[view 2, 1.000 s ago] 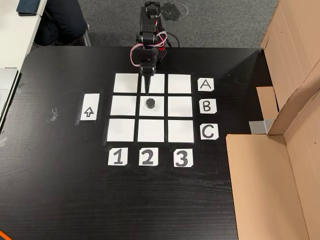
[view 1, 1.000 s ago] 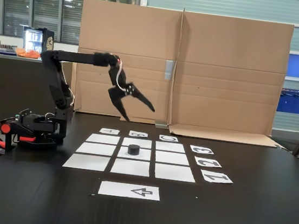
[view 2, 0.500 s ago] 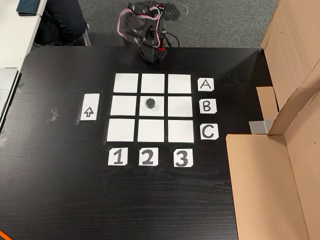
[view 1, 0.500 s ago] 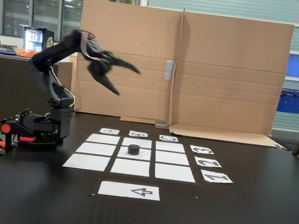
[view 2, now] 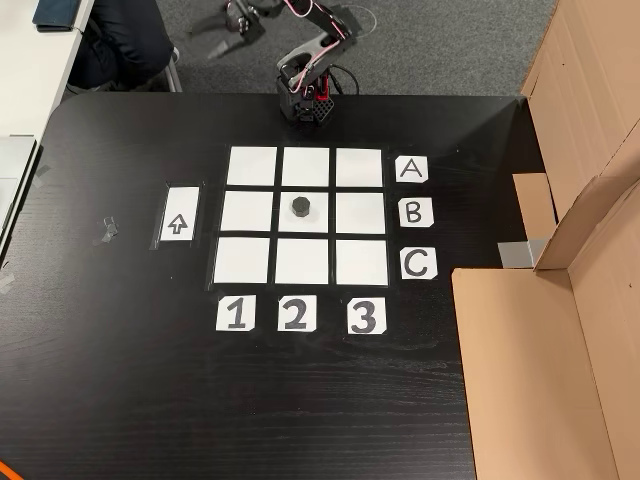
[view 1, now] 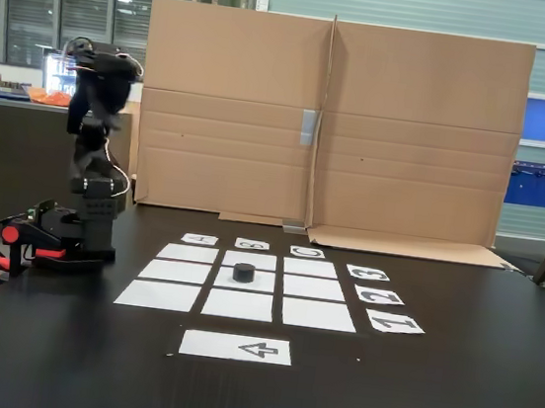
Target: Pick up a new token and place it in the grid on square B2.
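Observation:
The token [view 1: 243,272] [view 2: 300,207], a small black puck, rests on square B2 [view 1: 268,282] [view 2: 300,225], the centre sheet of the grid [view 1: 184,273] [view 2: 250,165]. My arm [view 1: 91,142] is folded back over its base at the table's edge. In a fixed view from above, my gripper [view 2: 207,37] is blurred, swung out past the table edge to the upper left, far from the token. Its jaws look spread with nothing between them.
An arrow sheet [view 1: 235,347] [view 2: 177,213] lies beside the grid, with letter and number labels [view 2: 414,211] along two edges. Cardboard walls [view 1: 362,125] [view 2: 560,330] stand on one side. A seated person [view 2: 125,40] is close to the gripper. A tape scrap [view 2: 107,230] lies on the table.
The arm lifted away from above the token, folded back over its base and swung out past the table edge. The token stayed on the centre square.

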### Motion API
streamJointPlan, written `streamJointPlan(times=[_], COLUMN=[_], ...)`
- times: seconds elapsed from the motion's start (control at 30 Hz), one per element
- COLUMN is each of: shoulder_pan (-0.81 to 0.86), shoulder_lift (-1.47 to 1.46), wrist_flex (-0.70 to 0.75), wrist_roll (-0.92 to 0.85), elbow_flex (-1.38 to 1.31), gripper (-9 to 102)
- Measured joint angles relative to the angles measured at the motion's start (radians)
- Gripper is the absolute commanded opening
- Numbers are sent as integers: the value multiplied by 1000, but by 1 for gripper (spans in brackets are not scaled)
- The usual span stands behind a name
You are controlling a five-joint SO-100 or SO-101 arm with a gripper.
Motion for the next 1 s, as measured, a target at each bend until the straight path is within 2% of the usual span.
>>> streamJointPlan(times=[0.17,0.43,0.9,1.0], shoulder_pan=[212,433,512,512], shoulder_lift=[115,227,328,357], wrist_flex=[-2,-31,-51,-51], wrist_roll=[0,0,54,69], elbow_flex=[89,304,687,738], gripper=[40,40,38,30])
